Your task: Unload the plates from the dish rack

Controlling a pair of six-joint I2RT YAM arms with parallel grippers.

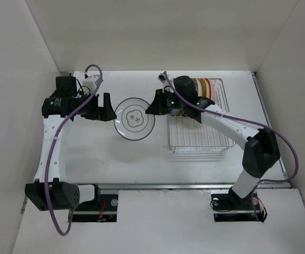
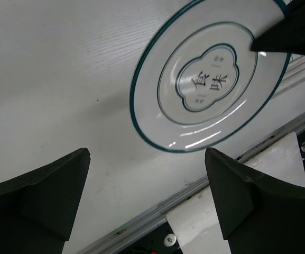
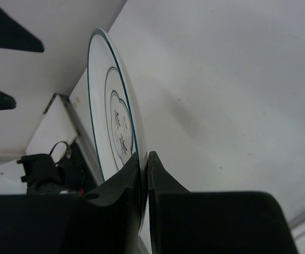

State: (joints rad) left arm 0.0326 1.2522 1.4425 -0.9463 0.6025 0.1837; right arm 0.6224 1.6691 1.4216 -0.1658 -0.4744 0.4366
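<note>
My right gripper (image 1: 155, 106) is shut on the right rim of a white plate with a dark teal rim (image 1: 135, 118), holding it above the table left of the dish rack (image 1: 197, 138). In the right wrist view the plate (image 3: 107, 121) stands edge-on, pinched between my gripper (image 3: 144, 159) jaws. My left gripper (image 1: 109, 107) is open just left of the plate, apart from it; its wrist view shows the plate (image 2: 210, 79) ahead of the spread gripper (image 2: 147, 185). Several plates, pink and cream among them (image 1: 205, 87), stand at the rack's far end.
White walls enclose the table on the left, back and right. The table's metal front edge (image 2: 194, 185) shows in the left wrist view. The rack's near part (image 1: 200, 132) is bare wire.
</note>
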